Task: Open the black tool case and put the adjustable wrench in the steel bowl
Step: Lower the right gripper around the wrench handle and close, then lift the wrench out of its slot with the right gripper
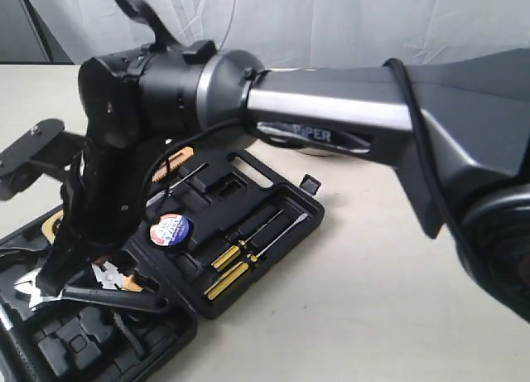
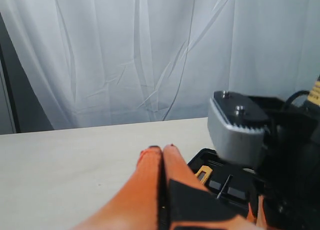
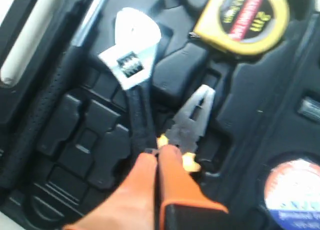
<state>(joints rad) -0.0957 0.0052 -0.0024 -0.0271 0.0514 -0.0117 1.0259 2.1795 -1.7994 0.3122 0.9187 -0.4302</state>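
Shows black tool case [image 1: 303, 201] open on surface [image 1: 373, 316]; finds adjustable wrench [image 3: 131, 65] inside it beside pliers [image 3: 192, 115], transfer to steel bowl pending; reads right pincer [image 3: 159, 150] pressed together at wrench handle, hold uncertain; left pincer [image 2: 162, 149] together, off case.

The desk [image 1: 373, 299] has a pale beige, smooth, matt top that runs back to a white curtain behind it. The black tool case [image 1: 211, 224] lies directly on it, at the left and near side in the exterior view. The case is spread open with both halves down on the surface and their moulded insides facing up. One rounded corner points toward the middle of the desk, and a small latch [image 1: 310, 184] stands up at the far edge.
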